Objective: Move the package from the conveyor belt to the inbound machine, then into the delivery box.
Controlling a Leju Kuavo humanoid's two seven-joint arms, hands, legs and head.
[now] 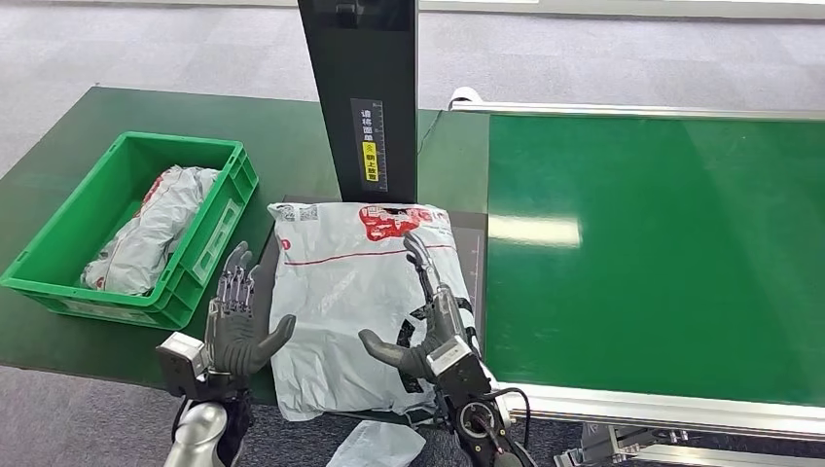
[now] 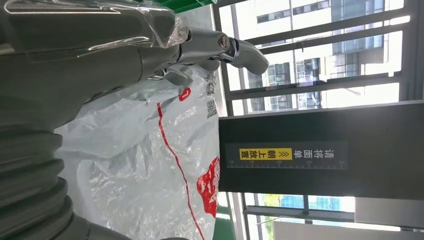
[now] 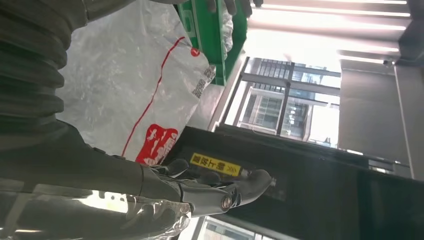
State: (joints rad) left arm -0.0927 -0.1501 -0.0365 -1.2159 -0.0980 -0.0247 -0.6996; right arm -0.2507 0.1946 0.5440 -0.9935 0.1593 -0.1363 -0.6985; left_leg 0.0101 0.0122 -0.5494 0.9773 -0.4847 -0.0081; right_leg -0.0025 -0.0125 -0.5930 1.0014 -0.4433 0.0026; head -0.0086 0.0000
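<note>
One grey package (image 1: 355,302) (red print, crinkled) | left hand (image 1: 233,326), right hand (image 1: 428,331): fingers spread, empty

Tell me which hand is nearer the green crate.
Left. The left hand hovers open right beside the green crate, at the package's edge; the right hand lies over the package's far side.

- The left hand (image 1: 233,326) is raised upright, palm turned inward, fingers spread and thumb out, holding nothing.
- The right hand (image 1: 428,321) faces it (fingers extended forward, thumb pointing inward), likewise empty.
</note>
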